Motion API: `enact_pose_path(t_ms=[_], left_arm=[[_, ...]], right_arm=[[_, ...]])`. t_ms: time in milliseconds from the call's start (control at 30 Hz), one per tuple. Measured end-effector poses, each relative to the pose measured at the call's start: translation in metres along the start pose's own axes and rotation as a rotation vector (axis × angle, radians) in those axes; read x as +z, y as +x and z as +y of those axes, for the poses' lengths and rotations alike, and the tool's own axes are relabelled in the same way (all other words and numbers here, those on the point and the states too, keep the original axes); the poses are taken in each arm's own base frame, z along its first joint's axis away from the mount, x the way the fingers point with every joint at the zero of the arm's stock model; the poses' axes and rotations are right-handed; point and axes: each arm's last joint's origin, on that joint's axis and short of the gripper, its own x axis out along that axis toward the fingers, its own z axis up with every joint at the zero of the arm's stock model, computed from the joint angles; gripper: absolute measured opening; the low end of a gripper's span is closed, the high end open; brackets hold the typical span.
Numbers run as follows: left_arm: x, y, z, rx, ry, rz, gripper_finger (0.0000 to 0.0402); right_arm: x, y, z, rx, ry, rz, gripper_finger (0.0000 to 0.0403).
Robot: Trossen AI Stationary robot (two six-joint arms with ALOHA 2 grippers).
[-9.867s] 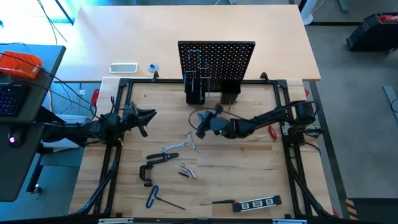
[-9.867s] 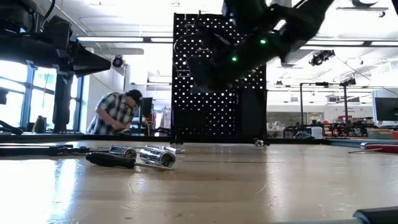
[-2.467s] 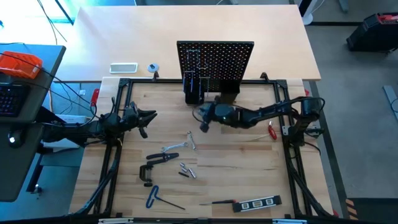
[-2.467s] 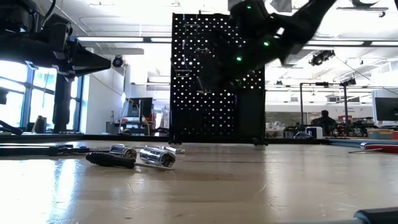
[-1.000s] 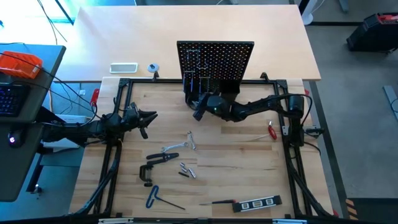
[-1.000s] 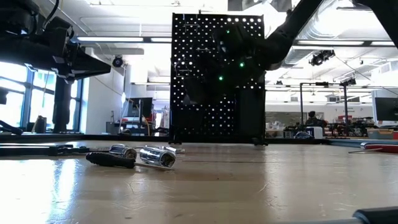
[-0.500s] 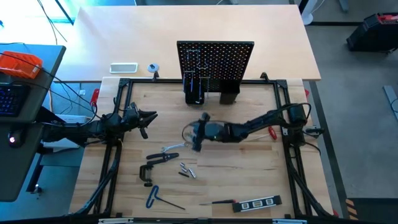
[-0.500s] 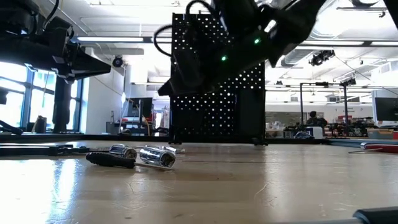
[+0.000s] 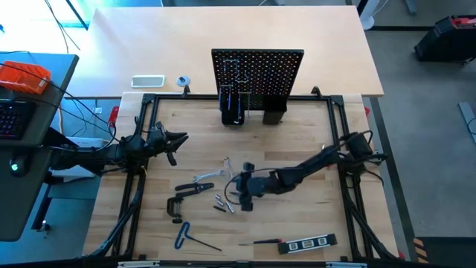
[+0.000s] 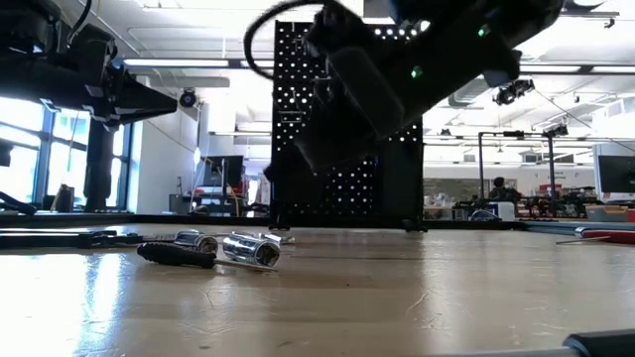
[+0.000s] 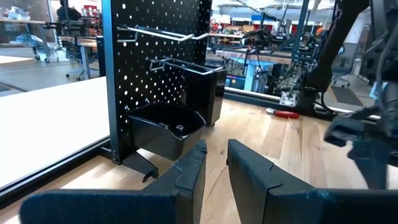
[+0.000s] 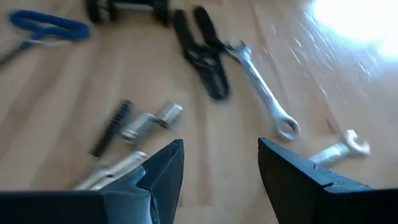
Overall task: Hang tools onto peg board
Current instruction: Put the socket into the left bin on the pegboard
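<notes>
The black peg board (image 9: 258,73) stands upright at the table's far side, with two black holder boxes (image 9: 233,115) at its base. Loose tools lie left of the middle: two silver wrenches (image 9: 206,176), black pliers (image 9: 195,190), a C-clamp (image 9: 175,209), a blue-handled hex key (image 9: 182,235) and small bits (image 9: 224,203). A level (image 9: 308,243) lies by the near edge. My right gripper (image 12: 221,168) hovers open just right of the bits (image 12: 140,124), slanting down, holding nothing. My left gripper (image 11: 214,165) waits at the left, level, its fingers slightly apart and nothing between them.
A black frame (image 9: 141,119) borders the work area. Beyond it a white tray (image 9: 147,80) and a tape roll (image 9: 182,80) lie on the far table. A thin screwdriver (image 9: 264,242) lies next to the level. Bare wood stretches right of the middle.
My right gripper has swung from the holder boxes at the peg board's base toward the near edge and a little left, tipping downward, and now hangs by the loose tools. Its fingers have opened. No tool has moved.
</notes>
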Motion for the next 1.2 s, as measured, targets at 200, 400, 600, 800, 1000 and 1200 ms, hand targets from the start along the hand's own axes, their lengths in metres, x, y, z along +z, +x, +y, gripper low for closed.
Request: enact_pose_path(t_ms=[200, 400, 600, 800, 1000, 1200], left_arm=[[0.000, 0.000, -0.001, -0.043, -0.066, 0.002, 0.0060], [-0.002, 0.000, -0.005, -0.162, -0.164, 0.046, 0.0060], [-0.009, 0.000, -0.005, -0.167, -0.185, 0.122, 0.0060], [-0.012, 0.000, -0.007, -0.231, -0.260, 0.170, 0.0060], [-0.019, 0.000, -0.014, -0.391, -0.330, 0.306, 0.0060], [-0.028, -0.001, -0.029, -0.500, -0.303, 0.420, 0.0060]], right_arm=[[0.002, 0.003, -0.008, 0.056, 0.014, -0.001, 0.0200], [-0.006, 0.008, 0.004, 0.217, 0.015, 0.014, 0.0200], [-0.016, 0.011, 0.022, 0.277, -0.027, 0.019, 0.0200], [-0.019, 0.008, 0.034, 0.301, -0.044, 0.019, 0.0200], [-0.023, 0.003, 0.046, 0.321, -0.011, 0.054, 0.0200], [-0.026, -0.005, 0.061, 0.171, 0.071, 0.032, 0.0200]])
